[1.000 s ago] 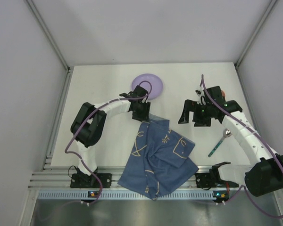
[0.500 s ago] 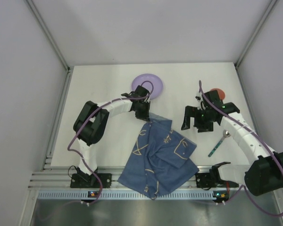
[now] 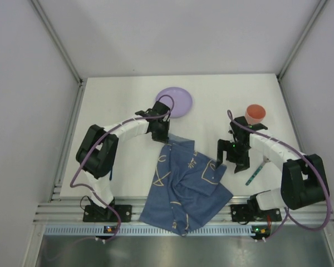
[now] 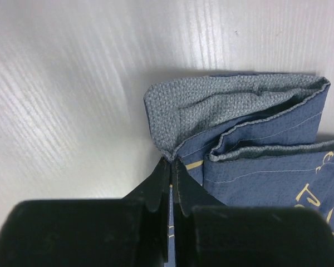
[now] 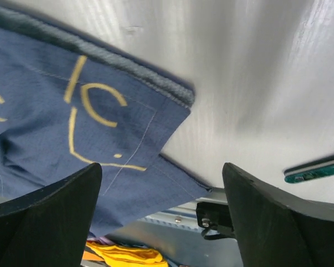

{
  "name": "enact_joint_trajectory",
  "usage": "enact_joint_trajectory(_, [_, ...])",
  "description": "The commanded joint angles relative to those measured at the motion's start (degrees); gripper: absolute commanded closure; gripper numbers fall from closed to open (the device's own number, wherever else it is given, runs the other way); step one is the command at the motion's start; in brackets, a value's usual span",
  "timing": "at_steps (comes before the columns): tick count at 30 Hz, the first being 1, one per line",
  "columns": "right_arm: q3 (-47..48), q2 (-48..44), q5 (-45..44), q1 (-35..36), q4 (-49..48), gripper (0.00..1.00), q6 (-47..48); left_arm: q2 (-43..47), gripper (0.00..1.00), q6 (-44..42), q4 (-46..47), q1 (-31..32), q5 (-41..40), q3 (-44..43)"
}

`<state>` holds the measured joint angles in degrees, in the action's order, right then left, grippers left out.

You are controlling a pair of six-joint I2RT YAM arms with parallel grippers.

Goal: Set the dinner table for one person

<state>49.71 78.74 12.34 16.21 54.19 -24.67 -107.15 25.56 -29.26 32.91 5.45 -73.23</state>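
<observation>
A crumpled dark blue cloth (image 3: 186, 186) with yellow line drawings lies near the front of the white dinner table (image 3: 117, 111). My left gripper (image 3: 162, 133) is shut on the cloth's far corner; in the left wrist view the fingertips (image 4: 171, 162) pinch the folded hem of the cloth (image 4: 250, 139). My right gripper (image 3: 231, 161) stands open just above the cloth's right corner (image 5: 72, 111), with nothing between its jaws (image 5: 161, 167). A purple plate (image 3: 175, 101) lies just beyond the left gripper. An orange cup (image 3: 255, 114) stands at the right.
A spoon with a teal handle (image 3: 255, 173) lies right of the right gripper, its handle (image 5: 314, 169) showing in the right wrist view. The ribbed aluminium rail (image 3: 156, 214) runs along the near edge, partly under the cloth. Grey walls close in the table.
The left gripper has shut on the cloth's far corner. The right arm has swung nearer, down to the cloth's right corner, uncovering the orange cup.
</observation>
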Motion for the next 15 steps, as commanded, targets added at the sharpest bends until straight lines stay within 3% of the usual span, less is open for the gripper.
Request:
enact_joint_trajectory(1, [-3.8, 3.3, 1.1, 0.0, -5.6, 0.12, -2.0, 3.4, 1.0, 0.0, -1.2, -0.4, -1.3, 2.4])
enact_joint_trajectory(7, [-5.8, 6.4, 2.7, 0.1, -14.8, 0.27, -3.9, 6.5, 1.0, 1.1, -0.5, -0.4, -1.3, 5.5])
enact_joint_trajectory(15, [-1.7, 11.4, 2.4, 0.1, -19.8, 0.46, -3.3, 7.5, 1.0, 1.4, -0.7, -0.3, -0.8, 6.2])
